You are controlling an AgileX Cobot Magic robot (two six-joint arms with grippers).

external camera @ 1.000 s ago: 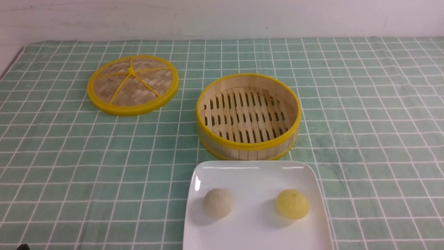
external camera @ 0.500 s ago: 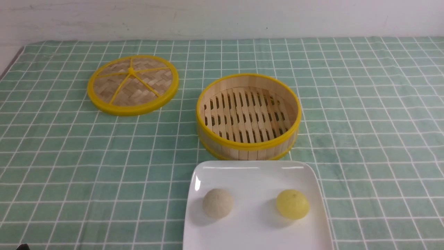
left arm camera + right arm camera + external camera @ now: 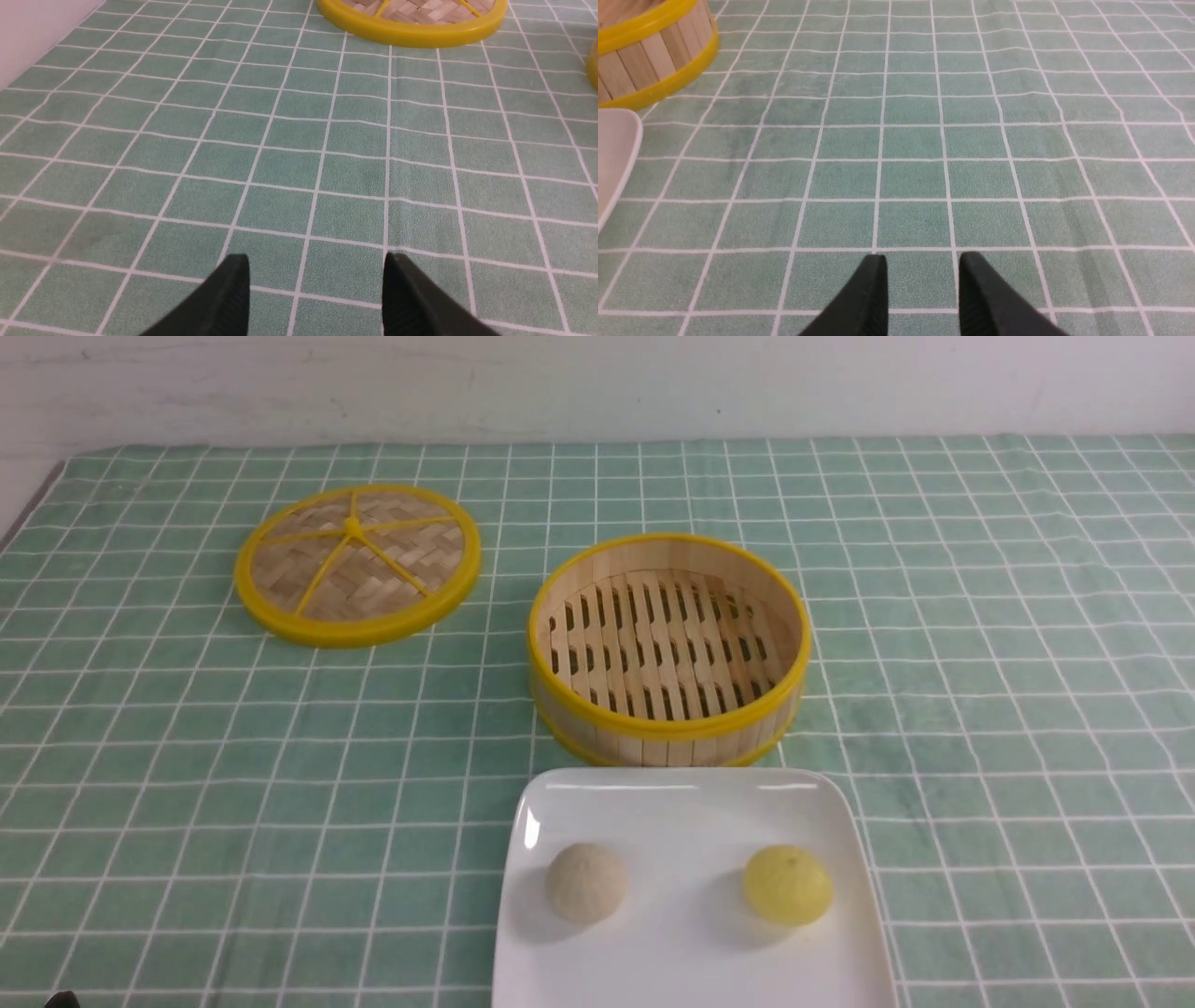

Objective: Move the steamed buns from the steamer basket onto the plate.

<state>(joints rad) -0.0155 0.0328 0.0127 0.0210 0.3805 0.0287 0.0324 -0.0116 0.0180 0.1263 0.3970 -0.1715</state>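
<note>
Since both buns already sit on the plate point(image 3: 691, 803), there looks to be little left to carry. Taking the plate as the landmark: on it, toward the far side, rest the beige bun point(image 3: 586, 882) and the yellow bun point(image 3: 787, 885), well apart from each other. They look soft and light, easily dented; I would take each low around its sides, gently. Off to the left of the plate the left gripper point(image 3: 315, 298) hangs over bare desk point(image 3: 187, 756) with its jaws spread, holding nothing; to the right, the right gripper point(image 3: 922, 294) stands partly spread, also empty. Just behind the plate stands the steamer basket point(image 3: 667, 723), with no bun in it. Farther back, to the left, lies the lid point(image 3: 358, 563).
</note>
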